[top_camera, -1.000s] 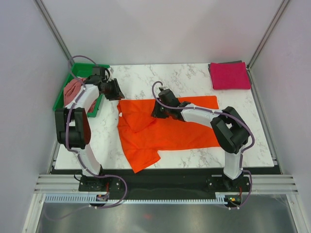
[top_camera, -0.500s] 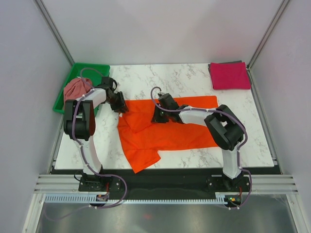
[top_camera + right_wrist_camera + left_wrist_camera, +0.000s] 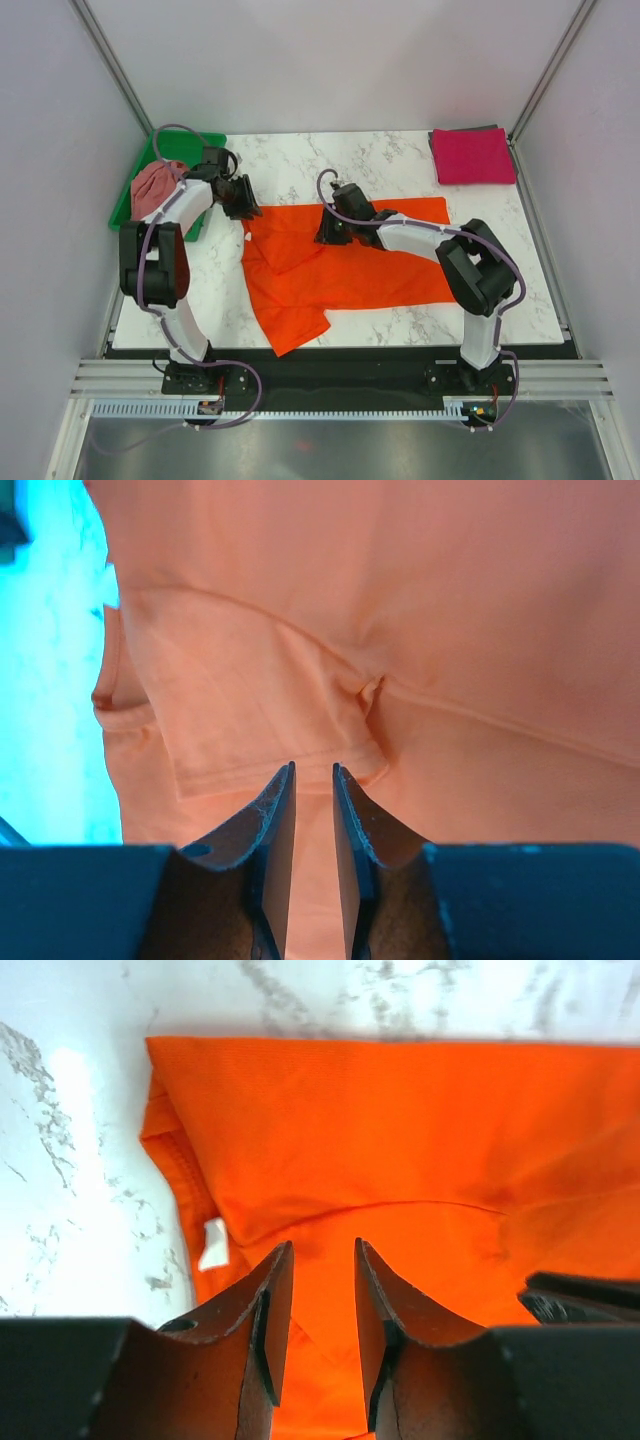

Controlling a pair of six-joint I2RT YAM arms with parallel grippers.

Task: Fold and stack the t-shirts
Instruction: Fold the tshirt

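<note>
hovering over orange shirt (image 3: pixel 350 275): left gripper (image 3: pixel 248 210), right gripper (image 3: pixel 325 235) barely parted, empty; rose shirt (image 3: pixel 152 185) in green tray (image 3: pixel 205 140); magenta shirt (image 3: pixel 473 156) well apart.

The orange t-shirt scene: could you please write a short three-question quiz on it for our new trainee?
1. True or false: the magenta-pink t-shirt lies folded at the far right corner of the table.
2. Where is the dusty rose t-shirt? A) in the green tray B) draped over an arm C) atop the magenta-pink one
3. Which t-shirt do the left claw and right claw both hang over?
Key: 1 true; 2 A; 3 the orange t-shirt.
</note>
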